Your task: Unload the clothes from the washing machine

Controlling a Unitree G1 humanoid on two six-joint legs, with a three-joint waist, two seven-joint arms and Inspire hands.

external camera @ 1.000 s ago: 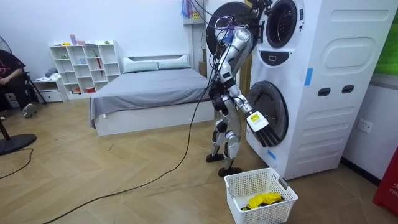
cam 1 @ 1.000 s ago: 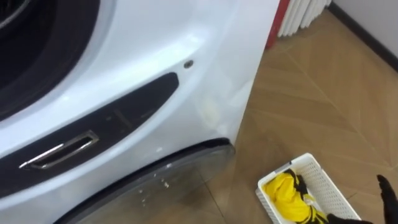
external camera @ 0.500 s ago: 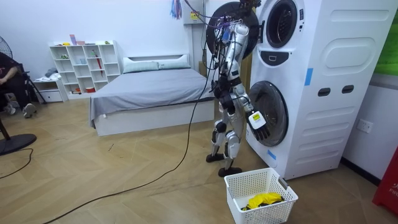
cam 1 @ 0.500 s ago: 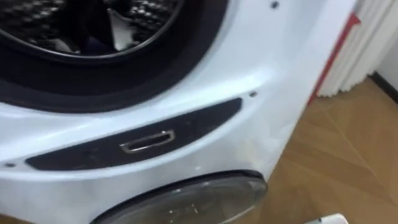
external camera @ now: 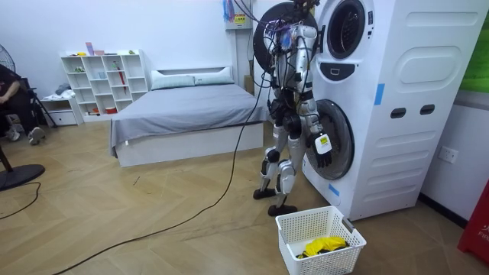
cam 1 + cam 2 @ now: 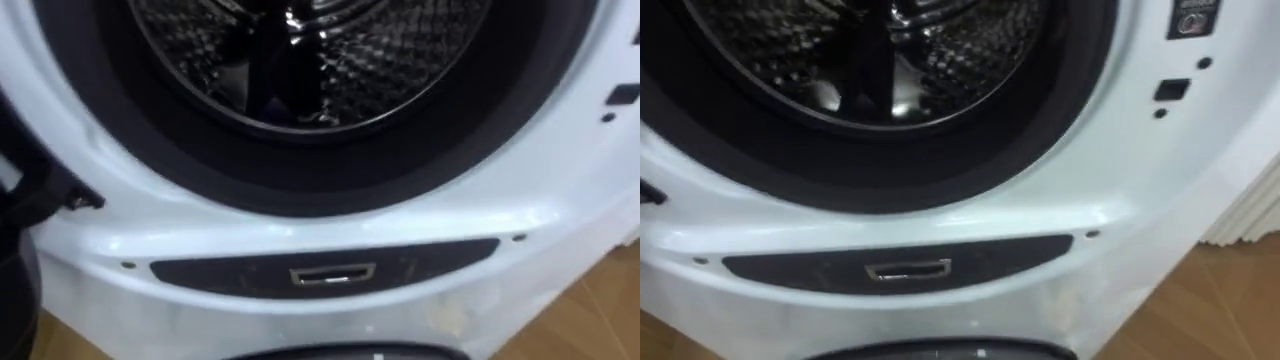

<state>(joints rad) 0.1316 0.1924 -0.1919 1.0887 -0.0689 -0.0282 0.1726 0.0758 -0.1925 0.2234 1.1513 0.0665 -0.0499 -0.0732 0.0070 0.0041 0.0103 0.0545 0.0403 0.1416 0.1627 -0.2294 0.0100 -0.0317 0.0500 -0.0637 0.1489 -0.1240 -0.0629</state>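
Standing close against the washing machine (image 5: 405,107), the robot has its left hand (image 5: 307,32) out of sight; how this hand is set I cannot tell. Its right hand (image 5: 323,150) hangs beside the lower door (image 5: 340,130), with the fingers (image 5: 325,159) loose and straight, holding nothing. Below these fingers, a little away from the machine, a white basket (image 5: 294,238) stands on the floor with a yellow cloth (image 5: 322,246) in it. Inside the drum is a dark shape; whether it is cloth I cannot tell.
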